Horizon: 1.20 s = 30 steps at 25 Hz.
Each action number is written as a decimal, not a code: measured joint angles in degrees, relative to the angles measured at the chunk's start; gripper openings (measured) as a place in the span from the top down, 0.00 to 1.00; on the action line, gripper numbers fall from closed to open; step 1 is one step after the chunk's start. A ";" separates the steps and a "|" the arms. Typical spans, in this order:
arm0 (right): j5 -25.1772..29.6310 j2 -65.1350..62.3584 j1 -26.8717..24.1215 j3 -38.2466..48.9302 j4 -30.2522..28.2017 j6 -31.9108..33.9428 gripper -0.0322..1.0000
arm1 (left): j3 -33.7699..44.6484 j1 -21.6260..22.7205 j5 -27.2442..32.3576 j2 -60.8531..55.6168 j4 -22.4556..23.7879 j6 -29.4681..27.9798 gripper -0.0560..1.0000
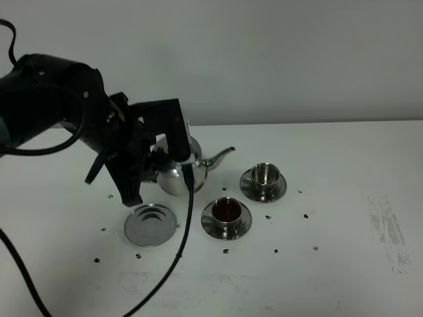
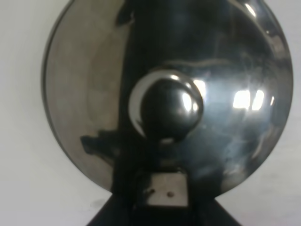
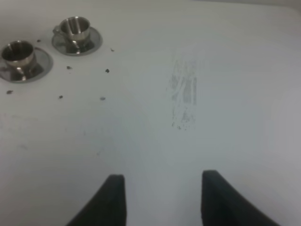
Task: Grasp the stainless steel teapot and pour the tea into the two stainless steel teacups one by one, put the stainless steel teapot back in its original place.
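The white table [image 1: 344,264] is bearing all the steelware near or left of its middle, well apart from the right edge. The left gripper [image 1: 187,157] is being held closed over the top of the stainless steel teapot [image 1: 173,177]. It is judged to be clamping the loop handle, though the pads are being hidden by the arm. In the left wrist view only the domed lid and its knob [image 2: 167,109] are being shown, from straight above. The pot is being held off the ridged disc [image 1: 151,224], on the side toward the far edge, and its spout [image 1: 221,156] is being pointed toward the right edge. The right gripper [image 3: 164,200] is being kept wide open and empty over bare table toward the right edge.

Of the two stainless steel teacups, the nearer cup [image 1: 227,211] is showing dark tea. The farther cup [image 1: 264,176] is looking unfilled, so the second pour is judged to be in hand. The spout tip is best being brought directly over the farther cup's mouth before any tilt is being applied. The tilt is best being made slowly, so that the thin stream is being kept inside the small rim and the saucer is not being nudged. Dark specks [image 1: 269,216] are being seen scattered around the saucers.
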 joint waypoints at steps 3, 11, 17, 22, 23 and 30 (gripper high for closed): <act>0.00 0.00 0.00 0.00 0.00 0.00 0.62 | -7.84 1.89 0.15 5.35 0.61 1.57 0.74; 0.00 0.00 0.00 0.00 0.00 0.00 0.62 | -27.23 2.12 -0.05 22.74 4.80 4.10 0.74; 0.00 0.00 0.00 0.00 0.00 0.00 0.62 | -31.06 -0.35 -3.64 29.32 5.90 13.08 0.74; 0.00 0.00 0.00 0.00 0.00 0.00 0.62 | -31.18 -1.62 -7.92 30.45 9.80 15.13 0.74; 0.00 0.00 0.00 0.00 0.00 0.00 0.62 | -31.18 -1.83 -8.36 30.52 11.05 15.19 0.74; 0.00 0.00 0.00 0.00 0.00 0.00 0.62 | -31.47 -3.53 -9.44 31.06 17.09 15.38 0.74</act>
